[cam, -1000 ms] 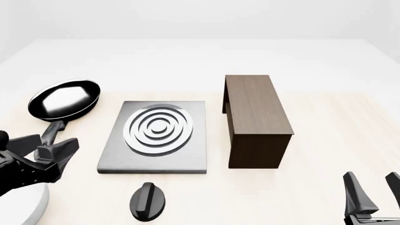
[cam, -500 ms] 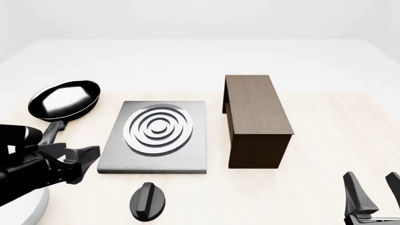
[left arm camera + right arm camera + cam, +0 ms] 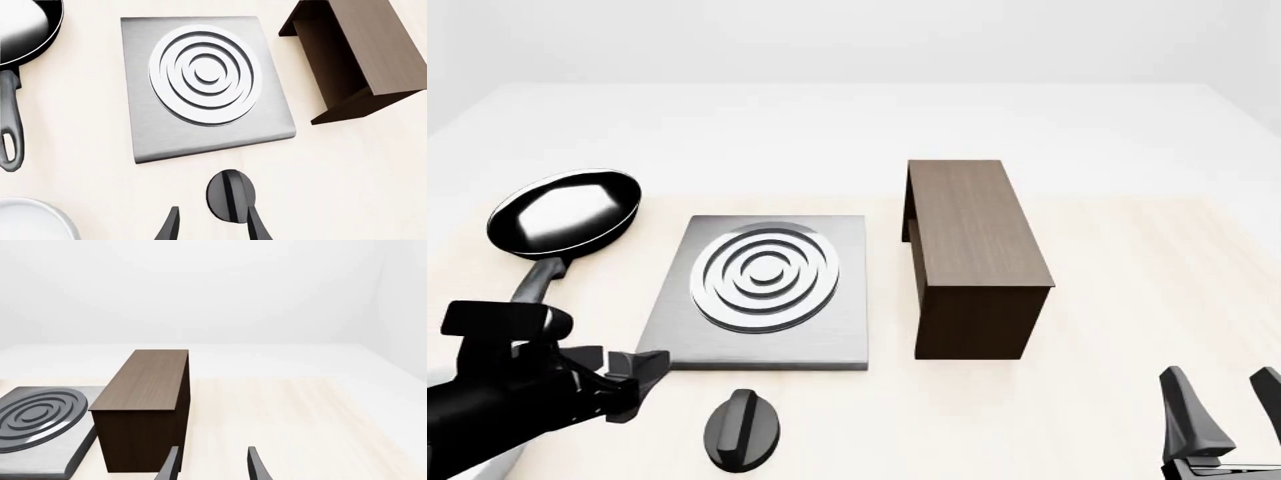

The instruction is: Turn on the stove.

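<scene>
The stove is a square brushed-grey plate (image 3: 847, 335) with a silver ring burner (image 3: 765, 272), also seen in the left wrist view (image 3: 143, 135). Its separate black round knob (image 3: 743, 430) lies on the table just in front of the plate. My left gripper (image 3: 641, 385) hovers to the left of the knob, open and holding nothing. Between and just beyond its fingertips, the wrist view shows the knob (image 3: 230, 195) with its ridge. My right gripper (image 3: 1220, 385) stands open at the near right, far from the stove, with nothing between its fingers (image 3: 255, 462).
A black frying pan (image 3: 565, 212) with a long handle lies left of the stove. A dark brown wooden cabinet (image 3: 974, 250) stands right of it. A white round dish (image 3: 33, 220) sits at the near left, under my left arm.
My left gripper has moved right and nearer, from beside the pan handle toward the knob. The right arm has not moved.
</scene>
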Robot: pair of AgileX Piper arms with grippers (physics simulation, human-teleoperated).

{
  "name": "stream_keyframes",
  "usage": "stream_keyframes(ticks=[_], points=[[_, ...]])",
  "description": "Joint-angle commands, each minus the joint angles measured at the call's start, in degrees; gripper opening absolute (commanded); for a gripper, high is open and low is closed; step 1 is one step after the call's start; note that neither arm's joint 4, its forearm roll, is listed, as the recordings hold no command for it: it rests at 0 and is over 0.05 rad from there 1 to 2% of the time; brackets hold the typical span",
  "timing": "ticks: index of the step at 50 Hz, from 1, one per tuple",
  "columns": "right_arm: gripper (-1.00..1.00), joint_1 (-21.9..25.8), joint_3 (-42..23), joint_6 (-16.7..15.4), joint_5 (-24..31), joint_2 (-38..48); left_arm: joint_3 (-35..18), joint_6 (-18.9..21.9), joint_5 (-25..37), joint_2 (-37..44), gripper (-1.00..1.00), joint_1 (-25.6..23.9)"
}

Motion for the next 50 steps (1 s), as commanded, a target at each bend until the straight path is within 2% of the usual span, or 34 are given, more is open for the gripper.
stream_keyframes(ticks=[1, 2, 3, 8, 10, 13, 16, 30, 36, 38, 41, 47, 50], points=[[1.00, 0.0, 0.0, 0.0, 0.0, 0.0, 2.0, 0.7, -1.5, 2.8, 1.00, 3.8], [1.00, 0.0, 0.0, 0.0, 0.0, 0.0, 2.1, 2.5, -1.4, 4.2, 1.00, 6.0], [1.00, 0.0, 0.0, 0.0, 0.0, 0.0, 2.1, 3.2, -1.6, 4.1, 1.00, 6.0], [1.00, 0.0, 0.0, 0.0, 0.0, 0.0, 4.0, -3.7, -2.8, 3.5, 1.00, 0.3], [1.00, 0.0, 0.0, 0.0, 0.0, 0.0, 4.2, -1.8, -3.0, 3.6, 1.00, 1.8], [1.00, 0.0, 0.0, 0.0, 0.0, 0.0, 5.3, -3.1, -4.0, 4.1, 1.00, 0.5], [1.00, 0.0, 0.0, 0.0, 0.0, 0.0, 6.0, -2.0, -4.7, 4.7, 1.00, 1.2], [1.00, 0.0, 0.0, 0.0, 0.0, 0.0, 10.1, -6.5, -8.9, 6.5, 1.00, -1.8], [1.00, 0.0, 0.0, 0.1, 0.0, 0.0, 10.4, -6.1, -9.7, 7.6, 1.00, -1.5], [1.00, 0.0, 0.0, 0.0, 0.0, 0.0, 9.7, -2.6, -9.3, 8.4, 1.00, 1.4], [1.00, 0.0, 0.0, 0.1, 0.0, 0.0, 10.0, -4.4, -10.3, 8.8, 1.00, 0.6], [1.00, 0.0, 0.0, 0.1, 0.0, 0.0, 9.8, -3.1, -10.4, 9.6, 1.00, 1.9], [1.00, 0.0, 0.0, 0.1, 0.0, 0.0, 9.8, -3.9, -10.9, 10.1, 1.00, 2.0]])
